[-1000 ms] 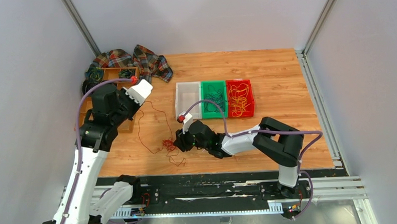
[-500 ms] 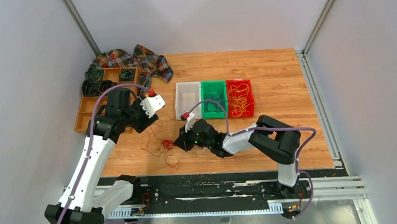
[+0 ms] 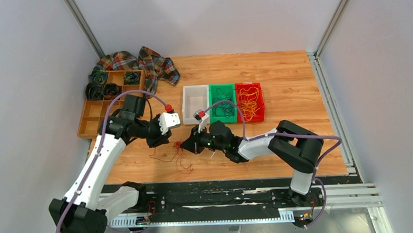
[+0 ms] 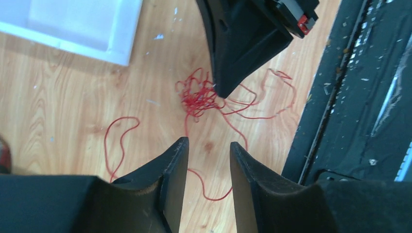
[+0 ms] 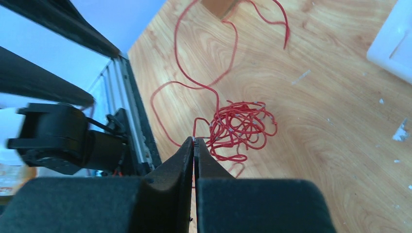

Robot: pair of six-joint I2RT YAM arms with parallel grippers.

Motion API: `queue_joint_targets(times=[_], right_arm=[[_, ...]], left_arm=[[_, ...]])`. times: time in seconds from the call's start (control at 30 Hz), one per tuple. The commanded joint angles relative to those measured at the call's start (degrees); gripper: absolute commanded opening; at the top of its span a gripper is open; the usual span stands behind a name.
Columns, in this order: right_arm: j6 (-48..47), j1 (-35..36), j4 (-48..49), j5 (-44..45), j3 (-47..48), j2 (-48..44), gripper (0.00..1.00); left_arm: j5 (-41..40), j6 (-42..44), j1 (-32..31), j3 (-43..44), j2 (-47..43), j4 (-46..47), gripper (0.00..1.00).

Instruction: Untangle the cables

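A thin red cable hangs as a tangled knot (image 3: 176, 146) from my right gripper above the wooden table, with loose loops trailing toward the near edge; it shows in the left wrist view (image 4: 199, 94) and the right wrist view (image 5: 240, 127). My right gripper (image 3: 186, 146) (image 5: 194, 140) is shut on a strand at the knot's edge; its black tip shows in the left wrist view (image 4: 222, 90). My left gripper (image 3: 156, 139) (image 4: 208, 141) is open and empty, hovering just left of the knot over a loose red loop. Dark cables fill a green bin (image 3: 212, 112); yellow-orange cables fill a red bin (image 3: 260, 100).
A white bin (image 3: 187, 102) stands left of the green one, just behind the grippers. A wooden compartment tray (image 3: 89, 116) with dark coiled rolls and a plaid cloth (image 3: 153, 63) sit at the back left. The black base rail (image 3: 224, 193) runs along the near edge.
My left arm has swung from the back left down and right to the knot. The long red loop has slackened and gathered nearer the knot. My right gripper has risen slightly.
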Motion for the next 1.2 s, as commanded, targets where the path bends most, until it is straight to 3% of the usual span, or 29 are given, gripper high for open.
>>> queue_joint_targets(times=[0.0,0.27,0.47,0.6,0.73,0.87,1.1,1.17], right_arm=[[3.21,-1.25,4.04,-4.4,0.06,-5.04,0.01],[2.75,-1.22,2.92,-12.02,3.15,-9.28,0.01],[1.21,-1.22,0.24,-15.29,4.97,-11.54,0.01],[1.11,-1.22,-0.14,-17.31,5.8,-12.56,0.01],[1.1,-1.22,-0.7,-17.84,5.7,-13.54,0.01],[1.08,-1.66,-1.1,-15.08,3.88,-16.84,0.02],[-3.3,-3.14,-4.55,-0.28,-6.13,-29.1,0.54],[-5.82,-3.11,-6.68,0.42,-7.41,-30.92,0.64]], left_arm=[[8.58,1.34,-0.63,0.35,-1.16,0.43,0.45],[8.47,7.58,-2.24,-3.56,-6.21,1.8,0.46],[7.61,3.72,-3.19,-7.15,-10.39,8.75,0.39],[6.33,2.9,-3.65,-7.27,-11.3,9.8,0.28],[7.93,-0.2,-3.6,-7.02,-13.44,12.3,0.04],[8.65,-3.7,-3.64,-6.19,-15.18,12.36,0.01],[12.04,-12.14,-3.65,-3.38,-17.47,12.38,0.01],[12.96,-14.32,-3.65,-1.89,-17.45,12.38,0.01]])
